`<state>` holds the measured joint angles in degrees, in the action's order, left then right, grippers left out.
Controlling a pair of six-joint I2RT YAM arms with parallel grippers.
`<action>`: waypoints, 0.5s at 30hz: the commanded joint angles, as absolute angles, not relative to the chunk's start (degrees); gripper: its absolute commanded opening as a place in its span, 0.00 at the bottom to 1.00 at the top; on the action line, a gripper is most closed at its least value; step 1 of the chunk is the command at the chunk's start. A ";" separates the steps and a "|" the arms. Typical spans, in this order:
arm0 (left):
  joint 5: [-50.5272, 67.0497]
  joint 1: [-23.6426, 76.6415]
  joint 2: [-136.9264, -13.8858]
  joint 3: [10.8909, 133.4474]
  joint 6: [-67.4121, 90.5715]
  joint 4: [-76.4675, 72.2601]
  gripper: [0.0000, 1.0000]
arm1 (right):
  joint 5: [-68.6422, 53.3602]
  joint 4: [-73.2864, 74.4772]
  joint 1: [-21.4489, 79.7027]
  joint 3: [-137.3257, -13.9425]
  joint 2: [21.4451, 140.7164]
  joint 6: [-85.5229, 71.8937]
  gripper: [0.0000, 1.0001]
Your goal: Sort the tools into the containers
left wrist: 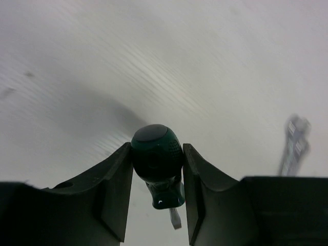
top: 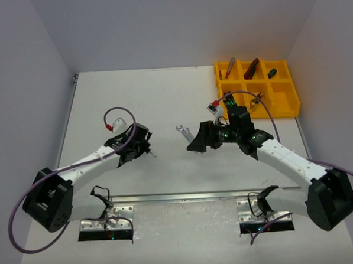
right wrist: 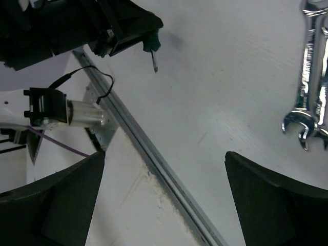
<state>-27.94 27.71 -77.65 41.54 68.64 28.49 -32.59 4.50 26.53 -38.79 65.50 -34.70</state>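
My left gripper (top: pixel 146 149) is shut on a stubby green screwdriver (left wrist: pixel 156 156), tip pointing down, just above the table; in the left wrist view (left wrist: pixel 156 154) its handle is squeezed between both fingers. My right gripper (top: pixel 196 143) is open wide and empty (right wrist: pixel 164 159), raised over the table's middle. Silver wrenches (top: pixel 184 131) lie between the grippers, to the right in the right wrist view (right wrist: pixel 312 77). The yellow tray (top: pixel 288 111) sits at the back right, holding a screwdriver (top: pixel 229 67), a dark red-handled tool (top: pixel 251 69), a green screwdriver (top: pixel 271 72) and pliers (top: pixel 255 102).
A metal rail (top: pixel 186 196) runs across the near edge between the arm bases, also crossing the right wrist view (right wrist: pixel 154 154). Grey walls close in the table at left, back and right. Purple cables loop over both arms.
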 commanded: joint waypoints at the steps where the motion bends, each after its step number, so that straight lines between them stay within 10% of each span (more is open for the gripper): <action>1: -12.55 37.06 -61.31 33.70 53.81 -4.65 0.00 | -40.63 -11.15 33.28 -38.66 71.87 -41.56 0.99; 15: -0.26 43.17 -58.93 32.33 53.90 -18.78 0.00 | -35.13 -23.98 38.38 -39.29 77.79 -49.69 0.65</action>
<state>-3.18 41.81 -58.73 32.83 55.02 -11.62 -35.99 -17.91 38.02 -36.97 78.07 -47.53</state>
